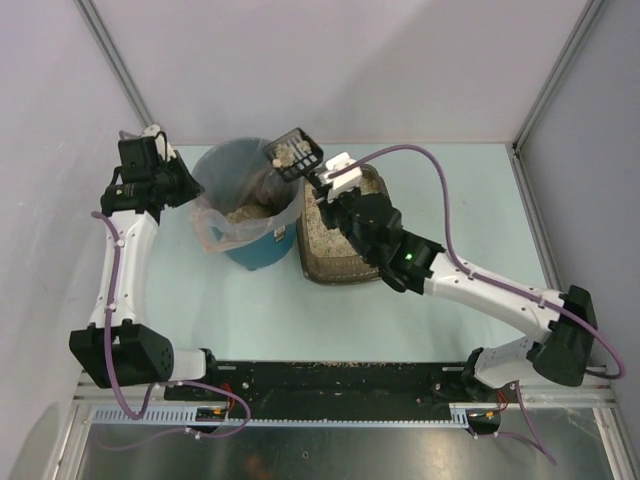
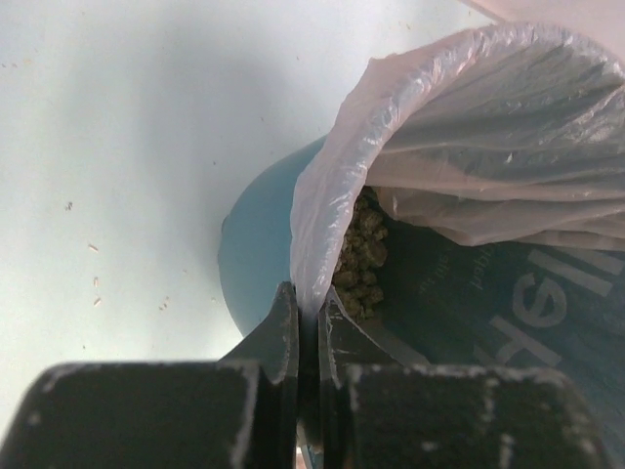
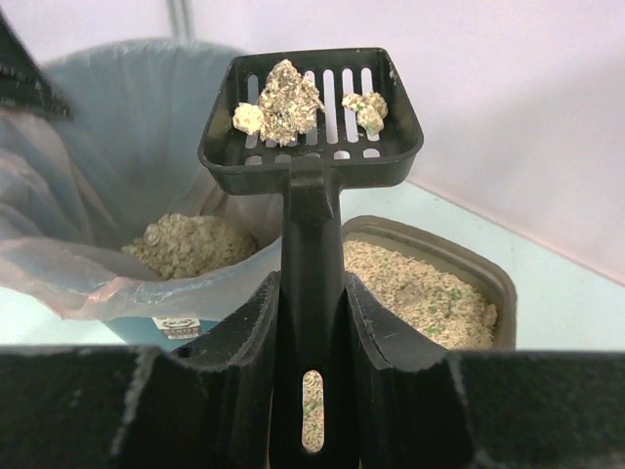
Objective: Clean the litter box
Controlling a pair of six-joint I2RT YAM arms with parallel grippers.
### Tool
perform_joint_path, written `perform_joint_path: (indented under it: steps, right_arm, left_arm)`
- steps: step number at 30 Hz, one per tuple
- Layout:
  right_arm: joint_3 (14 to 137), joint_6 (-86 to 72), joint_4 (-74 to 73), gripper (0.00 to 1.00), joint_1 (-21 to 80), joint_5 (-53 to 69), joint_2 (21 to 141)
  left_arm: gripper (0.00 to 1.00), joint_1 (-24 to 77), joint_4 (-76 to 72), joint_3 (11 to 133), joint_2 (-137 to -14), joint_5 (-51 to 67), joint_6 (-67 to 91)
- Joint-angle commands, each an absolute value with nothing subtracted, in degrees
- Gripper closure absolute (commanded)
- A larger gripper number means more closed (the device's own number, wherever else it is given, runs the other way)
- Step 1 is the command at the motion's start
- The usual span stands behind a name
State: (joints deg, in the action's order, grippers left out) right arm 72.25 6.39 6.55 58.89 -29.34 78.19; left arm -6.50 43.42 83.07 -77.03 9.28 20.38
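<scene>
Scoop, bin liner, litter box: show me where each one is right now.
scoop (image 3: 311, 244), right wrist view, on its handle.
bin liner (image 2: 327, 186), left wrist view, on its folded-over edge.
litter box (image 3: 500, 293), right wrist view, on its right-hand rim.

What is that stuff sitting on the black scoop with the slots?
Pale crusty litter clumps lie on the scoop: one big lump, smaller bits beside it. The slots beneath them are covered, and the right hand hides part of the handle.

arms (image 1: 122, 262): white links, black joints | cables (image 1: 405, 149): purple | right led (image 1: 408, 256): green
</scene>
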Motion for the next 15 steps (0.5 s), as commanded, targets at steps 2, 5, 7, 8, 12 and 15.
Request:
perform_joint_path:
  steps: [2,5,7,8,12,15]
  right_arm:
    - [75.1,14.2,12.8,1.0,59.4,-20.9,81.5]
    - [76.2,20.5,12.8,1.0,60.1,-18.7,83.8]
    - [76.6,25.5,12.7,1.0,60.6,-20.0,84.2]
    - [76.7,26.8,12.6,1.0,60.7,-20.6,84.2]
    - [77.1,34.8,12.0,1.0,61.6,-22.8,84.1]
    - [77.1,43.0,11.5,1.0,62.7,-24.9,84.5]
  left_arm:
    - [1.0,-5.0,34.2,83.6,-70.3,15.5,21.8]
    - [1.0,-4.8,34.1,82.6,-69.4,15.6,21.8]
    - [1.0,-4.9,34.2,82.0,-69.1,15.6,21.8]
    - [1.0,-4.8,34.1,81.8,-68.9,15.6,21.8]
    - [1.0,-4.9,34.0,81.6,-68.9,16.2,22.1]
    - [1.0,-4.8,34.0,81.8,-68.9,16.3,22.3]
